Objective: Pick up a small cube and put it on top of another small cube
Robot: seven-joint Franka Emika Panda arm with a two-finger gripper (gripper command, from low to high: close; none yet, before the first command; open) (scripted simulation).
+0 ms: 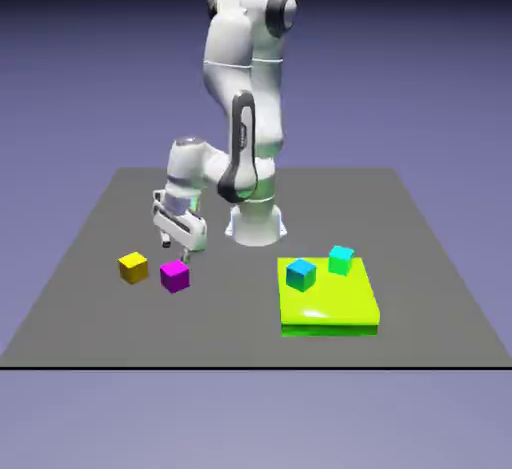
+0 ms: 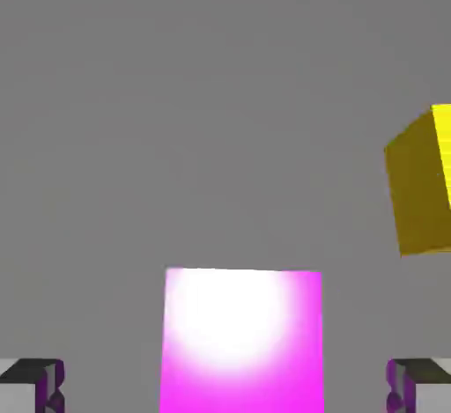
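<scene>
The magenta cube [image 2: 242, 342] lies on the tabletop [image 1: 220, 332], at six o'clock in the hand view, between the fingertips of the claw [image 2: 225, 387], which is wide apart and grasps nothing. In the exterior view, the yellow cube [image 1: 133, 268] sits near the magenta cube, toward its ten o'clock.

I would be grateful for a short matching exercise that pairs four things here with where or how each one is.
Things
1. magenta cube
2. yellow cube
3. blue cube
4. end effector

Places and states
A. on the green block
B. open, with a cube between its fingertips in the hand view
C. on the table, at the far left of the cubes in the exterior view
D. on the table, the cube nearest the end effector

Pairs: 1-D, 2-C, 3-A, 4-B
</scene>
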